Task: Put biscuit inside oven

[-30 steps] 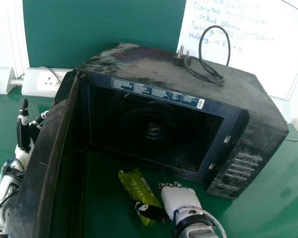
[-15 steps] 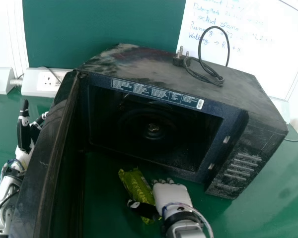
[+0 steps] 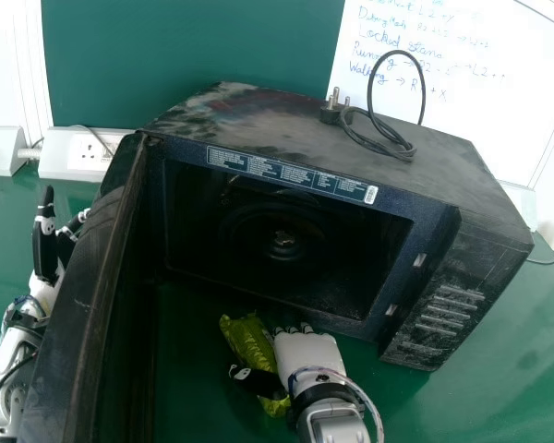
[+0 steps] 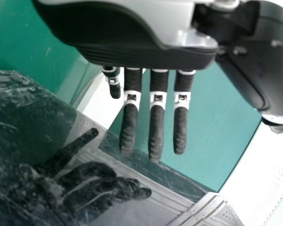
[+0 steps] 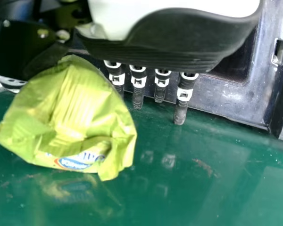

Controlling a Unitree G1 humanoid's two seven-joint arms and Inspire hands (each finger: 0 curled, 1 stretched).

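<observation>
OK, 1 green biscuit packet (image 3: 249, 341), crumpled wrapper, outside the microwave oven (image 3: 258, 115), in front of its open cavity (image 3: 286, 268) and low over or on the green table (image 3: 462, 397); can't tell if its underside touches. Right hand (image 3: 311, 355) just beside the packet, on its right; fingers (image 5: 180, 113) straight, thumb (image 3: 256, 378) across the packet's near part, so open, packet between thumb and palm side. Firm hold or not: can't tell.

Left hand (image 3: 44, 245) over on the far left, past the oven door (image 3: 83, 305), fingers straight, holding nothing; dark glossy surface mirrors it in the left wrist view. Door swung open, left side. Black cable with plug (image 3: 331, 113) on the oven top, whiteboard (image 3: 480, 101) with handwriting behind.
</observation>
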